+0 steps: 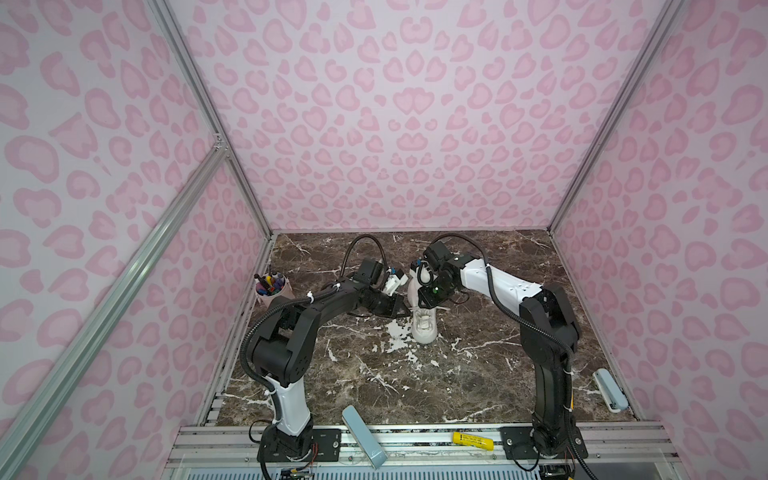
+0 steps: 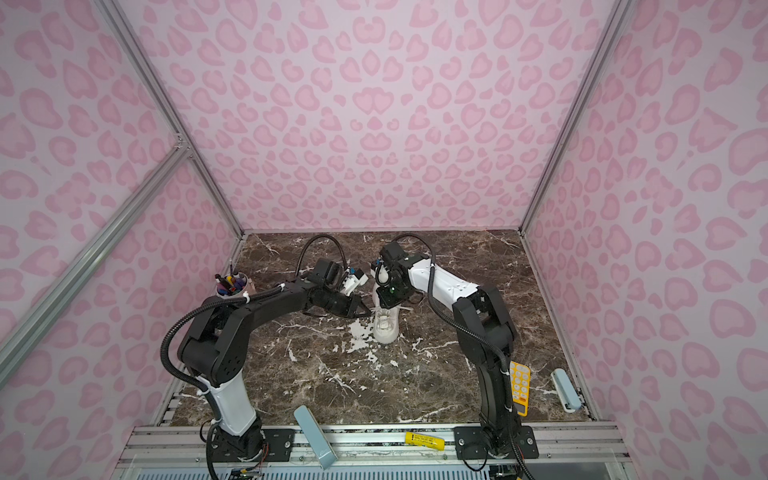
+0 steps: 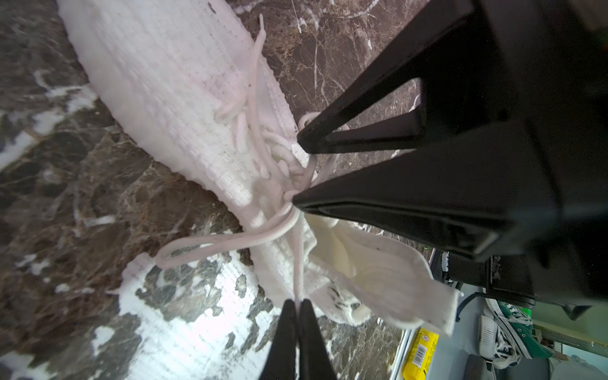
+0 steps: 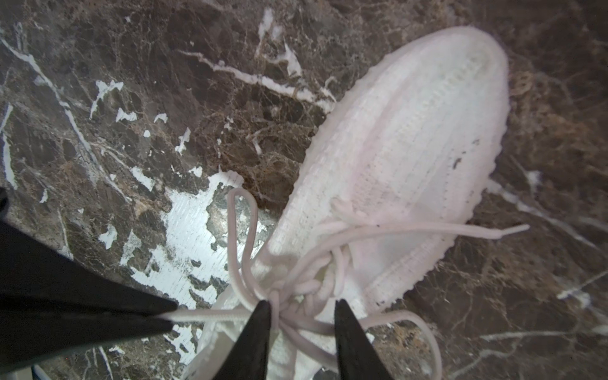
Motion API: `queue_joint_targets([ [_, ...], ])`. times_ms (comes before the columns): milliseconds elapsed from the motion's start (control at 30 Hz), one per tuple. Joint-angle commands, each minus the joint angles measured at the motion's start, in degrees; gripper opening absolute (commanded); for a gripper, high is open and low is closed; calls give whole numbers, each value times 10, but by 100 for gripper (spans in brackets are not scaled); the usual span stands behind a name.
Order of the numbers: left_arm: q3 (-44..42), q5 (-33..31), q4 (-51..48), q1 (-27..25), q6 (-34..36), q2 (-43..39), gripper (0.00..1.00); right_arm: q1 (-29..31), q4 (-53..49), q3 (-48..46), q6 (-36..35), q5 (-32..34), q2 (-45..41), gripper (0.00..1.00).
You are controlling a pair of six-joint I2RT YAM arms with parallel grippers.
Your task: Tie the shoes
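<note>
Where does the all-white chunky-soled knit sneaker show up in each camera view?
Top view: white sneaker centred on brown marble table, heel toward camera.
Top view: same spot.
Left wrist: close-up, lying diagonally.
Right wrist: close-up, toe farthest away.
Shared landmark: white chipped patch beside it.

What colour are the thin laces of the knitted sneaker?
White, matching the white knitted sneaker; the thin laces show best in the right wrist view.

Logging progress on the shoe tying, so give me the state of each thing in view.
sneaker: upright on its sole
laces: loosely knotted, one strand pulled taut
left gripper: shut on that strand
right gripper: open, jaws astride the knot
pen cup: upright, holding markers
</note>
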Motion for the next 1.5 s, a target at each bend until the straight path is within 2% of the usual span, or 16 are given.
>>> queue_joint_targets([
  [0,-8,-9,-24,5,16,-12,3,-1,-6,-4,1,28,3,34],
  [500,-53,-48,-81,44,57,-53,3,-2,-11,-4,-3,31,0,34],
  [867,-50,-84,-101,45,69,-47,3,-3,-17,-2,-6,32,1,34],
  [1000,-47,-51,-87,44,68,-45,4,-4,-16,0,-1,25,-5,34],
  [1033,-45,-49,-84,42,67,-45,7,-6,-10,-1,4,13,-9,35],
  [1067,-44,-47,-82,40,67,-48,17,-12,2,-4,14,-7,-17,36],
  [1200,-44,-39,-70,38,69,-55,42,-44,54,-20,65,-73,-52,40],
  [1300,-44,-50,-69,39,76,-62,48,-63,56,-16,77,-91,-54,42],
  [1467,-27,-85,-82,39,104,-73,51,-90,57,-10,96,-104,-29,43],
])
